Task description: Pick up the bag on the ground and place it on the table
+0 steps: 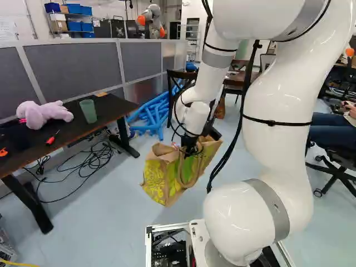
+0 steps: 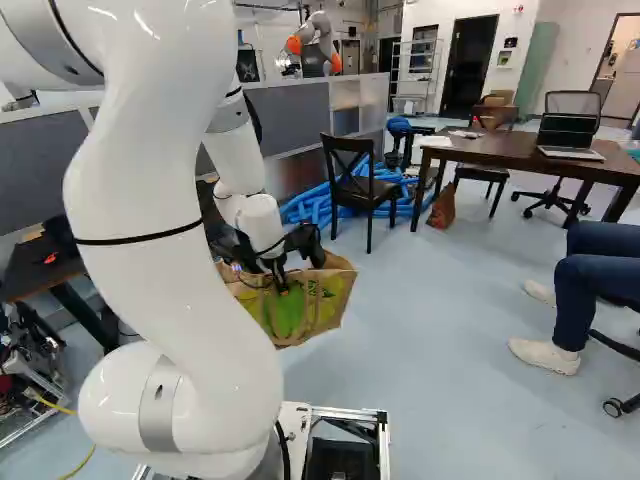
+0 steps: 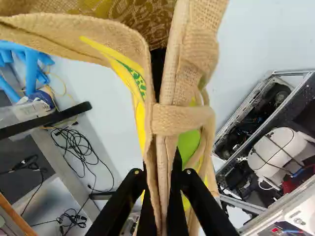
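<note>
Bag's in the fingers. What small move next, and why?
I'd probably raise the bag slightly before swinging toward the black table: the fingers clamp the bag's rim, and it seems to hang lower than the tabletop, whose edge it might catch.

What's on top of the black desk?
Pink plush toy, green cup, red screwdriver; unidentifiable orange item, tan item, dark item. What's behind the plush toy is covered.

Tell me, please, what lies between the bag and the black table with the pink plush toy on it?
In the left base view, a stretch of pale floor lies between them, with tangled black cables nearer the table.
</note>
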You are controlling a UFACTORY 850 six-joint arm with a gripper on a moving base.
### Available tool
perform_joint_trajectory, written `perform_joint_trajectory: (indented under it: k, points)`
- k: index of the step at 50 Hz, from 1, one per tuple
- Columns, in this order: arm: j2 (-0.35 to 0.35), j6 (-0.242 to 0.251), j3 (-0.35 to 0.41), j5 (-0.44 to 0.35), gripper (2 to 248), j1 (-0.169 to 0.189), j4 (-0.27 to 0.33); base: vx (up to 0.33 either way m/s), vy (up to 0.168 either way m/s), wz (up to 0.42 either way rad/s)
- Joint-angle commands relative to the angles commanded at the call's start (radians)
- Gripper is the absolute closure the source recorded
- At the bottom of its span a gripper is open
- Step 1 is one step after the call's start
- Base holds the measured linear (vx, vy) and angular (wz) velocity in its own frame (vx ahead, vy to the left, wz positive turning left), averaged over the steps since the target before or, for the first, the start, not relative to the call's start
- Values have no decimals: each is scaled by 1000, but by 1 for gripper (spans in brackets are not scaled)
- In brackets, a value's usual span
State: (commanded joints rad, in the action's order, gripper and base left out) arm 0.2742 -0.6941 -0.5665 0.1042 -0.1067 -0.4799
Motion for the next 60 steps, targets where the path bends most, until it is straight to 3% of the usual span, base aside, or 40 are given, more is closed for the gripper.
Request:
perform_joint_trajectory:
  k: [27,60]
  points:
    - [-80,0,-22,154,229,-14,156,0,0,0]
    - [-168,0,-64,336,229,13,292,0,0,0]
